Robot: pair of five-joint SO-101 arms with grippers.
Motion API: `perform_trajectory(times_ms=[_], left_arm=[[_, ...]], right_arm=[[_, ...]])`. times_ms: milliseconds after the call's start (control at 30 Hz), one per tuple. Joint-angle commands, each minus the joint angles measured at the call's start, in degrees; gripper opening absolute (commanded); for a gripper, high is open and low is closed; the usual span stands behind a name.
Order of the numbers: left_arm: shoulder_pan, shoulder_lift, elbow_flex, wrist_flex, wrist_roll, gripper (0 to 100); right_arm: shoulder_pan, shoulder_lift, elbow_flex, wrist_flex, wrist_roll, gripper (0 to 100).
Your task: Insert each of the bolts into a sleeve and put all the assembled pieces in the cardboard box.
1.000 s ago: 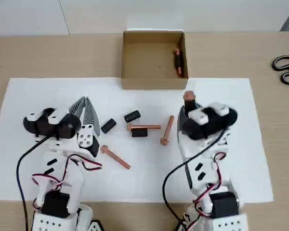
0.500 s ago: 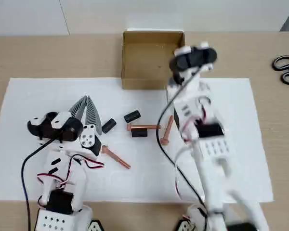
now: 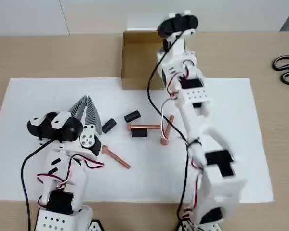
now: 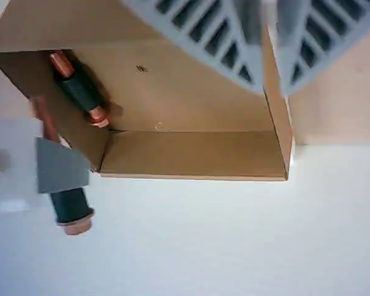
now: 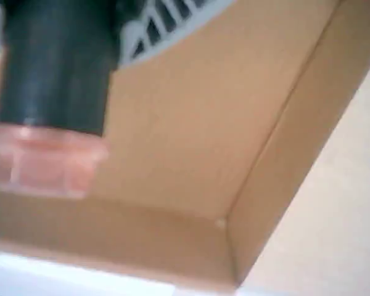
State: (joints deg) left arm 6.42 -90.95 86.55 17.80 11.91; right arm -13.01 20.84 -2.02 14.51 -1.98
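Over the cardboard box (image 3: 137, 57) at the far edge of the table, your right arm (image 3: 192, 96) stretches out with the right gripper (image 4: 60, 168) clamped on a bolt-and-sleeve piece (image 5: 52, 92), its copper head pointing up above the box floor. A finished piece (image 4: 80, 91) already lies inside the box along one wall. Your left gripper (image 3: 86, 101) sits well back over the white paper sheet (image 3: 231, 159), aimed toward the box, its grey fingers (image 3: 92, 118) drawn together at the tips and holding nothing. Loose parts lie on the paper between the arms: one black sleeve (image 3: 132, 116), a second sleeve (image 3: 108, 125) close to the left gripper, and a third sleeve (image 3: 139, 133) lying against a copper bolt (image 3: 151, 127). A second bolt (image 3: 165, 134) lies slanted, partly behind the right arm, and a third bolt (image 3: 116, 158) rests beside the left arm (image 3: 62, 159). Scissors (image 3: 285, 67) lie on the bare tabletop (image 3: 38, 53), well off to the right.
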Motion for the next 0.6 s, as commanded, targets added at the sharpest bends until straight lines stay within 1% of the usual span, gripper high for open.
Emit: perform_trajectory(times_ms=[0,233,567], left_arm=[[-0.09,-0.62,-0.31,-1.58,-0.18,1],[-0.09,-0.62,-0.31,-1.58,-0.26,1],[-0.09,-0.62,-0.31,-1.58,-0.18,1]], right_arm=[[-0.48,6.20,-11.69,-1.80,-0.44,0.4],[-1.10,19.56,-24.00,-1.45,-0.44,0.4],[-1.19,31.87,-34.55,-1.19,-0.35,0.5]])
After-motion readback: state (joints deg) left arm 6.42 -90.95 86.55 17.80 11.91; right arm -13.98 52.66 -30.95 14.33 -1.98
